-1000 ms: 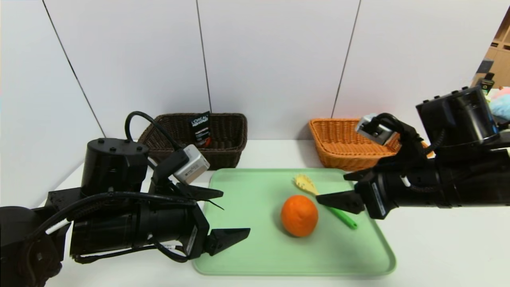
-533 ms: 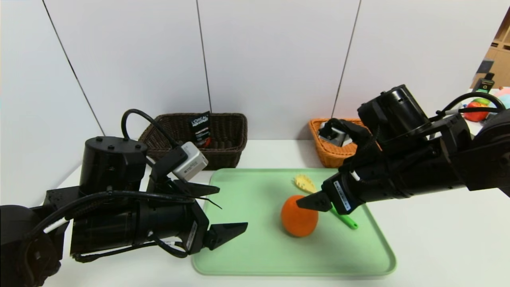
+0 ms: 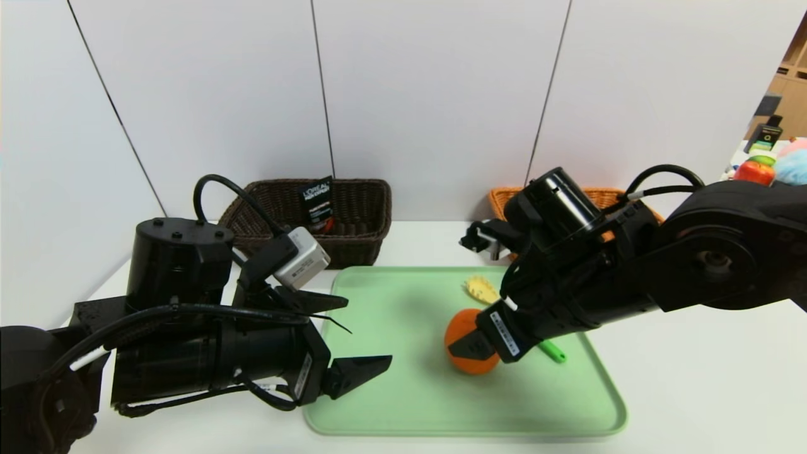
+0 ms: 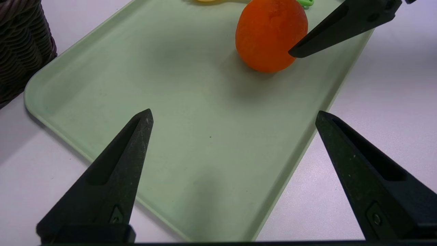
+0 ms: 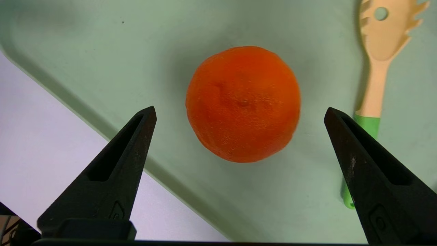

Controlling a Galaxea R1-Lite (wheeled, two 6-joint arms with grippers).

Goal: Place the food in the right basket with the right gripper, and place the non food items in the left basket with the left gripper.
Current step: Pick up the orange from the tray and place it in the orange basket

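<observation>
Head view: right end effector hides part of the utensil.

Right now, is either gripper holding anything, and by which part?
Nothing is held: the right gripper is open around the orange fruit, touching neither side; the left gripper is open over the tray.

The head view looks forward and slightly down over the whole counter, from behind both pairs of fingers. The left wrist view sits close behind the left fingers, facing past their tips onto the tray. The right wrist view looks down between the right fingers, near the orange fruit. All three share the tray and fruit.
</observation>
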